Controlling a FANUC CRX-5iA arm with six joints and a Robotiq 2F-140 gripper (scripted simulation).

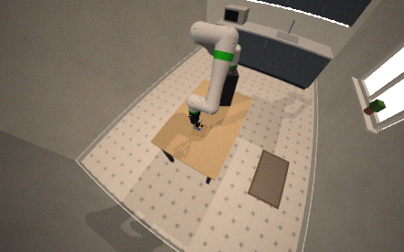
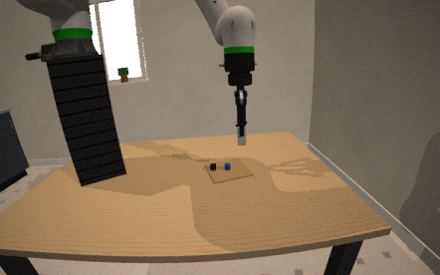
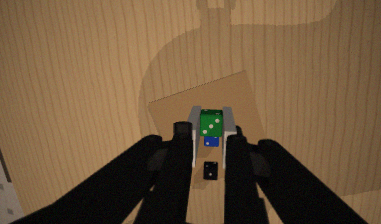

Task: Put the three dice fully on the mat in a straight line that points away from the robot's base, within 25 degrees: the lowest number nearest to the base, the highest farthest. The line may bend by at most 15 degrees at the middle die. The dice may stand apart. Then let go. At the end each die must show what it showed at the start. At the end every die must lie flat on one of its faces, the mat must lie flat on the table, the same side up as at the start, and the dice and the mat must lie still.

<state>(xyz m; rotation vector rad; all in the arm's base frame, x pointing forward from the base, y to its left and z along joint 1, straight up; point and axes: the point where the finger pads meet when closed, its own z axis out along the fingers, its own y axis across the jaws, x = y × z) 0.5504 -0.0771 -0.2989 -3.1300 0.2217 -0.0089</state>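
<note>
The green die (image 3: 211, 122), three white pips on its upper face, is clamped between the grey pads (image 3: 195, 131) of the gripper (image 3: 211, 134), whose black fingers stand narrow, closed on the die's two sides. In the wrist view it hangs above the tan mat (image 3: 241, 95), with the blue die (image 3: 211, 142) partly hidden just beneath it and the black die (image 3: 211, 170) a little lower in the picture, showing one pip; all three fall in one line between the fingers. From the exterior view the gripper (image 2: 241, 140) is held well above the table, pointing straight down, and the black die (image 2: 213, 166) and blue die (image 2: 227, 165) sit side by side, slightly apart, near the mat's (image 2: 235, 173) far-left edge. The mat lies flat on the wooden table (image 2: 175, 219). The arm's ribbed black pedestal (image 2: 86, 120) stands at the table's left rear. In the top view a brown rug (image 1: 269, 178) lies on the tiled floor beside the table.
</note>
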